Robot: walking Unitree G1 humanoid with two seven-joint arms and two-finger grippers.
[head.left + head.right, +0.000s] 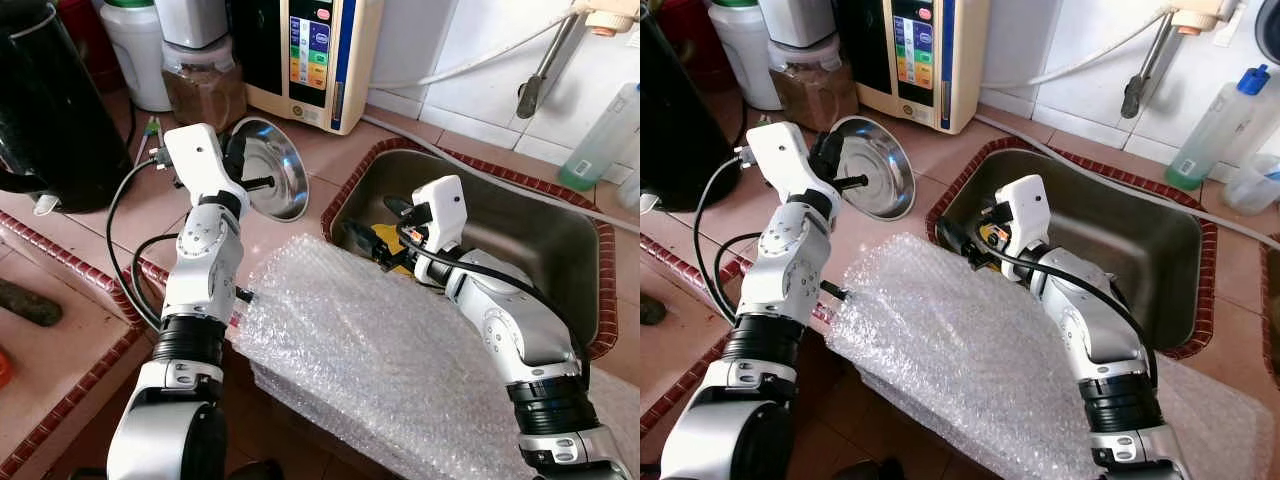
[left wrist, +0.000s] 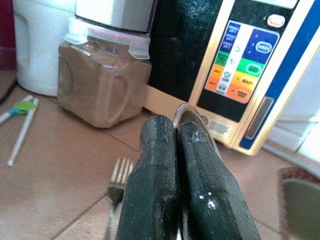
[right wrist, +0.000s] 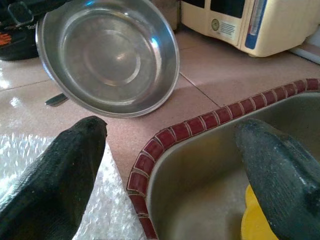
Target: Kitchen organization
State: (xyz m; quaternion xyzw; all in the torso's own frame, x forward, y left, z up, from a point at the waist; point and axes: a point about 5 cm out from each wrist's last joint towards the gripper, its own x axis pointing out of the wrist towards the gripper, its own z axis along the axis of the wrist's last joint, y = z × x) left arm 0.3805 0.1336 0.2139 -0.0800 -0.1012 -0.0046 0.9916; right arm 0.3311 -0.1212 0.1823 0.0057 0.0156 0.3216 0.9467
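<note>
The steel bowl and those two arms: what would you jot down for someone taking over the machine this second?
Left pincer: shut on the rim of the steel bowl, tilted up off the counter.
Right pincer: open, empty, at the sink edge; something yellow lies in the sink below it.
A fork lies on the counter; bubble wrap covers the counter's front.
Done: bowl gripped.
Left: probably placing it.
</note>
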